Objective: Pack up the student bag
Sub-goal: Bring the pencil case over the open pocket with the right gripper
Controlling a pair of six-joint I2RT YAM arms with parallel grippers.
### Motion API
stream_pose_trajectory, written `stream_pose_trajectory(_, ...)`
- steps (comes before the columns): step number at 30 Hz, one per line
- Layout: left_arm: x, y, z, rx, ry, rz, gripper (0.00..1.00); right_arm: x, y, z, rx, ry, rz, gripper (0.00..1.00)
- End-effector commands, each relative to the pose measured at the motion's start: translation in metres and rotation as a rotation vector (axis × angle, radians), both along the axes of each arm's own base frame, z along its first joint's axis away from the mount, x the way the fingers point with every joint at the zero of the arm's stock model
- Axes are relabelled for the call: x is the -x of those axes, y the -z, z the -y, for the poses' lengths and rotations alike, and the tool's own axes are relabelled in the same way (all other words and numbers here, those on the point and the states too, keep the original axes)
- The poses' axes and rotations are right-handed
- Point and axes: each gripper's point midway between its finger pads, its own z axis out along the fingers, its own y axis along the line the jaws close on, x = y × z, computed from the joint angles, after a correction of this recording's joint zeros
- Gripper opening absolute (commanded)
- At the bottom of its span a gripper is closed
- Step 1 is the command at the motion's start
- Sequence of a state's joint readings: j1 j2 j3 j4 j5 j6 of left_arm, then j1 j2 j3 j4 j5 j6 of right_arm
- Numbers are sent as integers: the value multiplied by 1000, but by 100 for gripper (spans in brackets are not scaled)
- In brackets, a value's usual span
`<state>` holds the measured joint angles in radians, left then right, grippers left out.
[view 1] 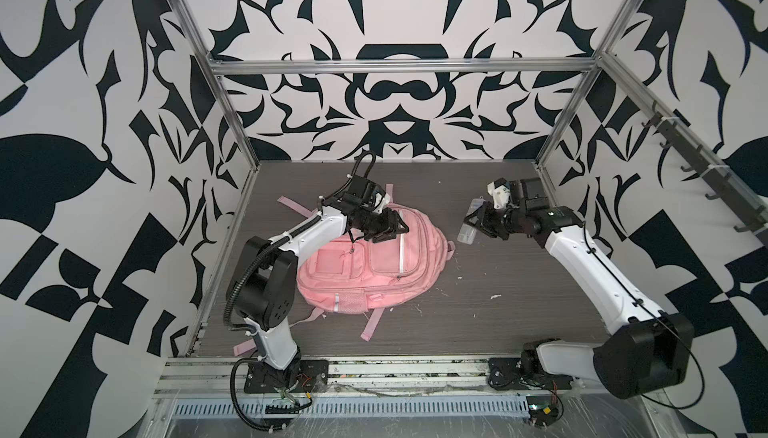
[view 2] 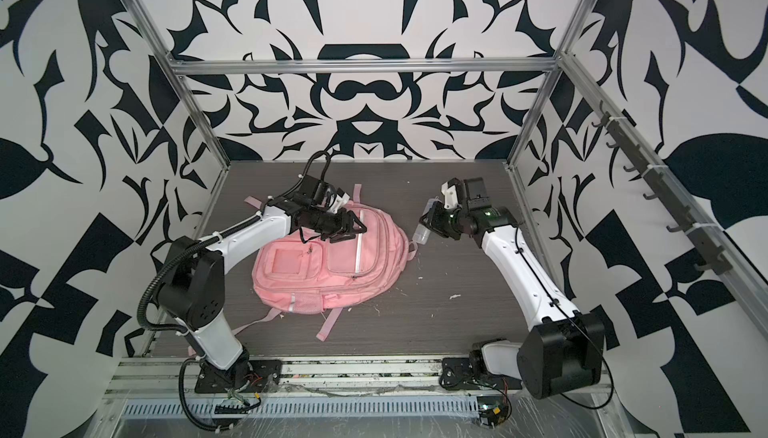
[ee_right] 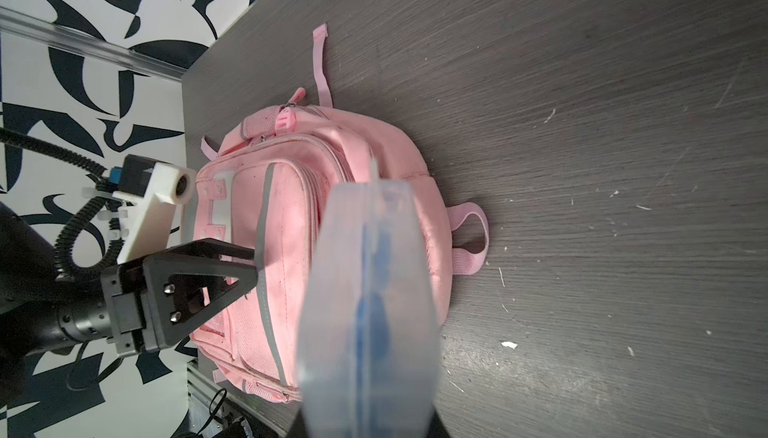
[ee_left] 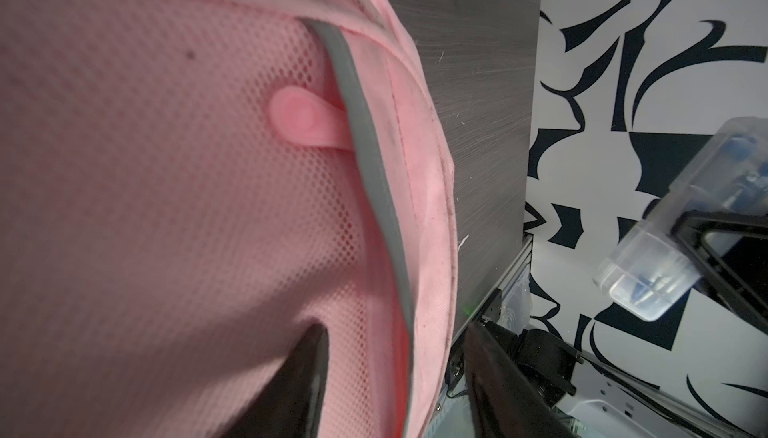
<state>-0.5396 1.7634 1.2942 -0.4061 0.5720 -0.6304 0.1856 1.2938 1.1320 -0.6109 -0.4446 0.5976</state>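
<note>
The student bag (view 1: 353,274) (view 2: 316,274) is a pink backpack lying flat on the dark table, left of centre in both top views. My left gripper (view 1: 388,230) (view 2: 347,230) hovers over its far part. In the left wrist view that gripper (ee_left: 397,328) stands open, with the bag's mesh and grey strip (ee_left: 374,174) under the gap and a pink zip tab (ee_left: 299,118) beyond. My right gripper (view 1: 478,219) (view 2: 430,220) is raised right of the bag, shut on a clear plastic case (view 1: 466,236) (ee_right: 365,290) with blue items inside. The case hides its fingertips.
Loose pink straps (view 1: 370,328) trail from the bag toward the front edge. White scraps (view 1: 495,297) dot the table (view 1: 519,311) on the right. Aluminium frame posts (view 1: 557,141) stand at the back corners. A rail of hooks (view 1: 685,157) runs along the right wall.
</note>
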Motion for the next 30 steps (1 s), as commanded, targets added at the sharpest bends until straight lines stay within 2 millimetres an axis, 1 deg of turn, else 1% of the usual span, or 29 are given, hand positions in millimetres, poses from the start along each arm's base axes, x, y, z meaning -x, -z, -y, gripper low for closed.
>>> stream_pose_trajectory(1,4,2,18,8,39,9,49,2,-15,-1,-14,-9,61,0)
stream_pose_trajectory(3,6,2,27,33,52,9,43,2,-13,-2,-20,-11,58,0)
stream_pose_trajectory(4,7,2,29,41,53,10,38,3,-12,-2,-24,-10,54,0)
stream_pose_trajectory(7,8,-1,31,62,63,15,20,5,-10,-4,-36,-15,50,0)
stream_pose_trajectory(11,12,-17,33,116,89,44,1,8,-7,-6,-51,-29,49,0)
stream_pose_trajectory(15,16,-37,32,181,112,78,0,11,-4,-8,-60,-40,45,0)
stream_pose_trajectory(17,20,-46,28,205,121,88,0,12,-6,-11,-81,-52,56,0)
stream_pose_trajectory(20,24,-65,18,252,123,116,0,10,-8,-16,-112,-69,70,0)
stream_pose_trajectory(22,27,-81,9,297,125,137,0,10,-7,-13,-92,-51,72,0)
stream_pose_trajectory(24,28,-100,-1,343,127,170,0,9,-10,-15,-105,-54,86,0)
stream_pose_trajectory(27,30,-126,-16,405,135,210,0,9,-17,-30,-134,-96,111,0)
stream_pose_trajectory(30,32,-142,-29,444,145,234,0,9,-27,-54,-158,-167,139,0)
